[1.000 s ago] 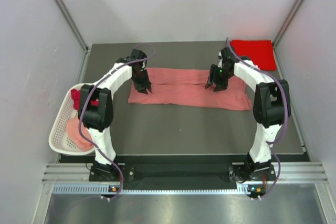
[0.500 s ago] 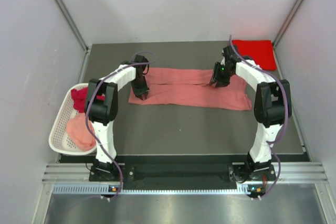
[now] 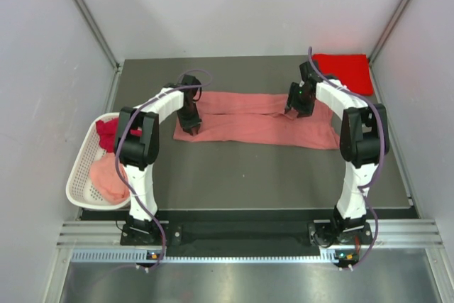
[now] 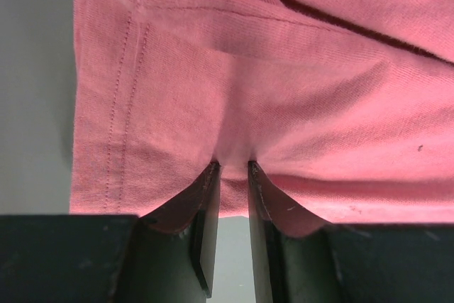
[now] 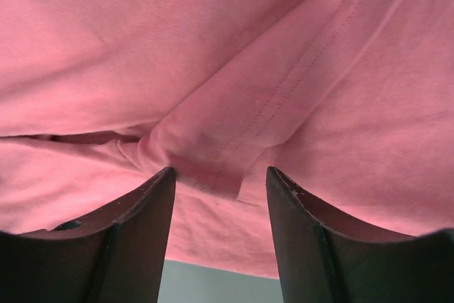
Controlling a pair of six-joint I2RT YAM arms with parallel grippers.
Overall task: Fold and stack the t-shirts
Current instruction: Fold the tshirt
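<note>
A salmon pink t-shirt (image 3: 255,124) lies folded into a long strip across the middle of the table. My left gripper (image 3: 191,124) is down on its left end, the jaws shut on a pinch of the cloth (image 4: 233,164) near the stitched hem (image 4: 128,90). My right gripper (image 3: 295,109) rests on the strip's right part, open, its fingers wide apart either side of a hemmed fold (image 5: 220,172). A bright red t-shirt (image 3: 344,72) lies folded at the back right corner.
A white slotted basket (image 3: 79,188) hangs off the table's left edge, holding a dark crimson shirt (image 3: 106,131) and a pale pink one (image 3: 108,175). Grey walls close in the back and both sides. Dark table (image 3: 248,175) shows in front of the strip.
The left arm swung its elbow in and its gripper settled lower on the strip's left end. The right gripper shifted slightly back onto the cloth and its jaws stayed open.
</note>
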